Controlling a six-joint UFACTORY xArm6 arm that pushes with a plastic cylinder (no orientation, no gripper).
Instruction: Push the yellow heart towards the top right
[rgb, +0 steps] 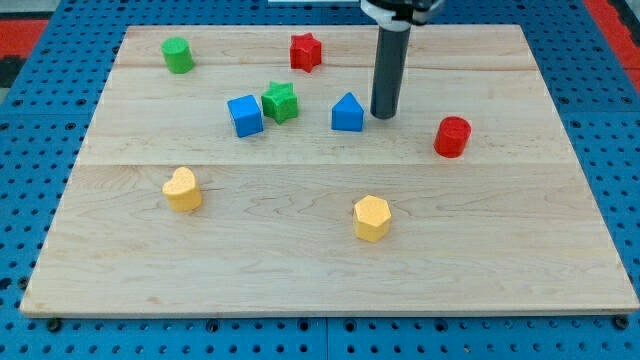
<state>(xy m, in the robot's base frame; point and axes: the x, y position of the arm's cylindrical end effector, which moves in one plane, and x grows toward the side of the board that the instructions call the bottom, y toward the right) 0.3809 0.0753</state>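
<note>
Yellow heart (182, 189): board's 8 o'clock. My tip (384, 115) (bare rod, holding nothing): at 3 o'clock beside blue block (347, 113).

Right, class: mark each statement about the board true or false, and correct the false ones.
1. My tip touches the yellow heart. False: it is far off, just right of the blue house-shaped block.
2. The green star sits beside the blue cube. True.
3. The red star lies at the view's bottom. False: it is near the top.
4. The yellow hexagon lies right of the heart. True.
5. The red cylinder lies right of my tip. True.
</note>
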